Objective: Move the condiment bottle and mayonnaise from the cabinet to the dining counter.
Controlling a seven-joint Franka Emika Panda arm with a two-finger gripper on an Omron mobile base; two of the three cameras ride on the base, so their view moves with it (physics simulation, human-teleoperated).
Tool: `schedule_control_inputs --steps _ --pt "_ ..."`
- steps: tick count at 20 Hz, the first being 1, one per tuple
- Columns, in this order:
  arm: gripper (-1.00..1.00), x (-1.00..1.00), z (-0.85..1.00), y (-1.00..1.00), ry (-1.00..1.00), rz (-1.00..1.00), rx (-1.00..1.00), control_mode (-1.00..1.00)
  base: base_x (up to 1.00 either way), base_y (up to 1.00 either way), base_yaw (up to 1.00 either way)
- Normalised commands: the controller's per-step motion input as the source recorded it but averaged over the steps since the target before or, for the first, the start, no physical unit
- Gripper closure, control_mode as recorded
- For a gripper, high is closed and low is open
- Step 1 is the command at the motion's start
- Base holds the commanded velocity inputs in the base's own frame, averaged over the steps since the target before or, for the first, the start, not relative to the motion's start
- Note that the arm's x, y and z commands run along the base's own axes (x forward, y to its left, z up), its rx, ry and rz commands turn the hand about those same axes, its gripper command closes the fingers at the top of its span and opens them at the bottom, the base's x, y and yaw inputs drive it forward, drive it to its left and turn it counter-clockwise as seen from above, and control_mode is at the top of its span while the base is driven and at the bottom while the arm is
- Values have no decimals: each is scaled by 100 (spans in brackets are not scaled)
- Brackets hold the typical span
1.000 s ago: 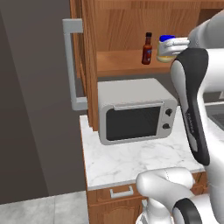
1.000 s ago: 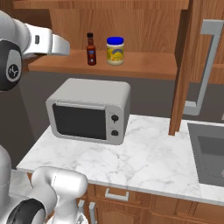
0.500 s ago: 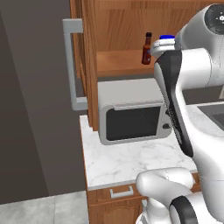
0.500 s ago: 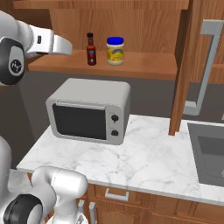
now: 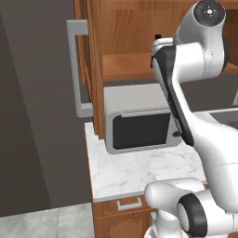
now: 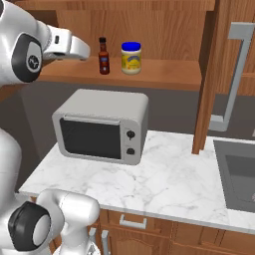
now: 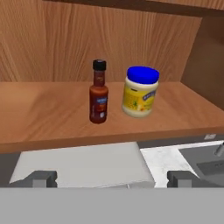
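1. Spread wide and holding nothing, the robot's two-finger gripper (image 7: 112, 179) shows its two dark finger tips far apart at the bottom of the hand view, pointing toward the shelf.
2. On the wooden shelf of the reddish-brown wooden wall cabinet (image 6: 164, 79) stands the small slim dark red-brown condiment bottle with a narrow neck and black cap (image 7: 99, 92), upright.
3. Just beside it, to its right in the hand view and apart from it, stands the short squat pale yellow mayonnaise jar with a yellow label and blue screw lid (image 7: 141, 91), also upright.
4. Both sit toward the middle of the shelf, a little back from its front edge; the bottle is the slightly taller of the two.
5. In the right base view the white arm reaches in from the left at shelf height, its end short of the bottle.
6. Below the shelf a grey microwave oven with a dark door and two knobs (image 6: 102, 126) rests on a white grey-veined marble worktop (image 6: 169, 184).
7. One open cabinet door with a long grey bar handle (image 5: 76, 69) stands at the left in the left base view.
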Motion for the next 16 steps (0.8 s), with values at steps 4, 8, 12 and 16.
schedule_control_inputs --steps 4,8,12,16 --pt "-100 50 -17 0 -3 0 0 -100 0 0 0" --pt "-100 33 -35 -4 -16 0 0 -100 0 0 0" --pt "-100 28 -23 -7 -13 0 0 -100 0 0 0" --pt "-100 35 -2 -2 -6 0 0 -100 0 0 0"
